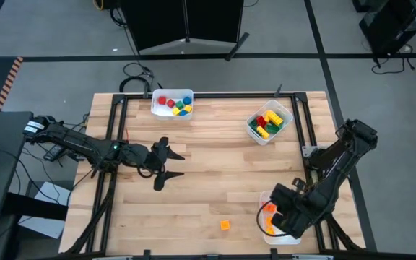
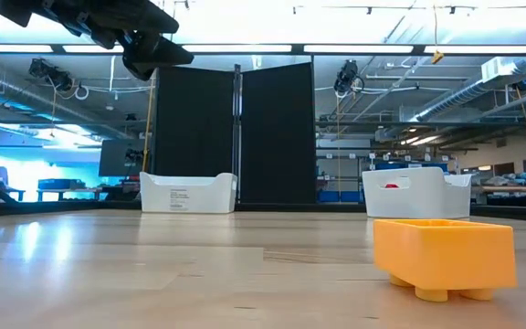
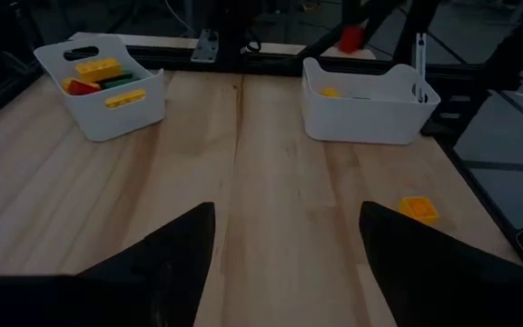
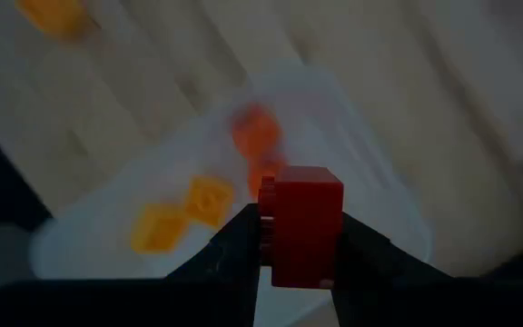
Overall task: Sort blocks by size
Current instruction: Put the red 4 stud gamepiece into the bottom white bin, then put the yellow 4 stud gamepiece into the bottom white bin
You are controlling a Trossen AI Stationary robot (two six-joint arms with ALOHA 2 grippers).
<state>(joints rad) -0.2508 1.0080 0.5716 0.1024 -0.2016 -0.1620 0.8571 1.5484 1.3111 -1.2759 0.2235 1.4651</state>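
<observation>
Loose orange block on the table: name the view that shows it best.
The low view: the orange block fills the foreground, alone on the table. The high view shows a small orange square; the left wrist view shows it far off; the right wrist view, only blurred.

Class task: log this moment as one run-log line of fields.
right gripper: shut on red block, over near bin | left gripper: open, mid-table, empty | orange block: loose on table

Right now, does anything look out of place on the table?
One orange block lies alone on the bare wood near the front edge, outside every bin. The right gripper holds a red block above the front-right bin. Nothing looks spilled or damaged.
</observation>
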